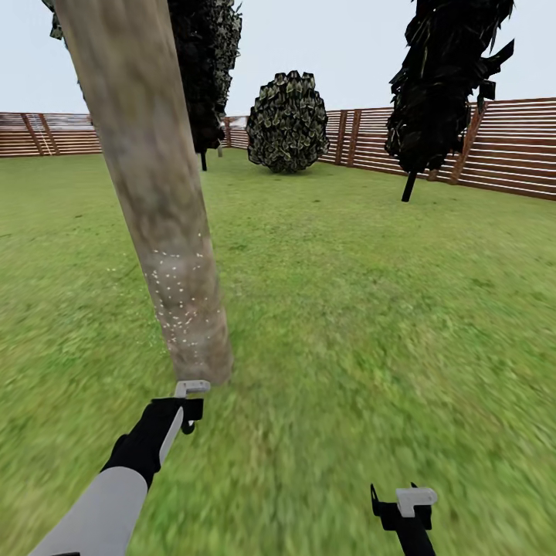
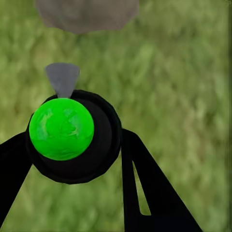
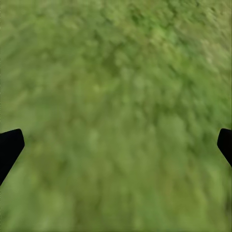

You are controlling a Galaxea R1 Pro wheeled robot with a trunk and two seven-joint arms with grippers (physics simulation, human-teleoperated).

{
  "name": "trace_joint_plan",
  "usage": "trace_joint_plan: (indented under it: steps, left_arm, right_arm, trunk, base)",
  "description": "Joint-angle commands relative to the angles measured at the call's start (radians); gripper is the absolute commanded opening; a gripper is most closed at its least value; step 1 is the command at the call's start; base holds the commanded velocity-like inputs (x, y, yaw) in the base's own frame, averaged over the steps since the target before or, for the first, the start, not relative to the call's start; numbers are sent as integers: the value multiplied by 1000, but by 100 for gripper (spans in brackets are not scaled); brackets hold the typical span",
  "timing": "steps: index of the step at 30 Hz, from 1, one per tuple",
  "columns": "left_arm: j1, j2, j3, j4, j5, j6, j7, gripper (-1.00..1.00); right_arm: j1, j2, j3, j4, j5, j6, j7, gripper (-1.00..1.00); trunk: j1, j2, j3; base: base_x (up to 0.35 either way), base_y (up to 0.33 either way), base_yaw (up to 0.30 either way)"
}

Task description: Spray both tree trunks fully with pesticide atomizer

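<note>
A thick grey-brown tree trunk [image 1: 147, 170] leans up from the grass [image 1: 347, 324] right in front of me. Whitish pesticide specks [image 1: 179, 297] dot its lower part, and a few lie on the grass to its left. My left gripper [image 1: 189, 395] sits just short of the trunk's foot [image 2: 87, 14], shut on the pesticide atomizer [image 2: 61, 128]. The atomizer is a black round body with a bright green top, and its grey nozzle [image 2: 63, 78] points at the trunk. My right gripper [image 1: 395, 502] hangs low at the right, open over bare grass, with its fingertips [image 3: 10, 145] far apart.
A brown slat fence [image 1: 510, 147] rings the lawn. A round dark bush [image 1: 287, 122] stands at the back centre. A dark-leaved tree on a thin stem [image 1: 440, 85] stands at the right, and another dark crown [image 1: 207, 69] rises behind the trunk. Open grass lies to the right.
</note>
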Motion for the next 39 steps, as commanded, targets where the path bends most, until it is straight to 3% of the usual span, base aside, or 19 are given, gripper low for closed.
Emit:
trace_joint_plan:
  steps: [1,12,39]
  left_arm:
    - [0,-1,0,0,-1,-1,-1,-100]
    - [0,-2,-2,0,-3,-3,-3,-100]
    - [0,-14,-5,0,-8,-5,1,-100]
  right_arm:
    - [0,0,0,0,0,0,0,100]
    - [0,1,0,0,0,0,0,100]
    - [0,1,1,0,0,0,3,100]
  trunk:
    - [0,0,0]
    - [0,0,0]
    - [0,0,0]
  base:
    - [7,-4,0]
    - [3,-23,0]
    - [103,-262,43]
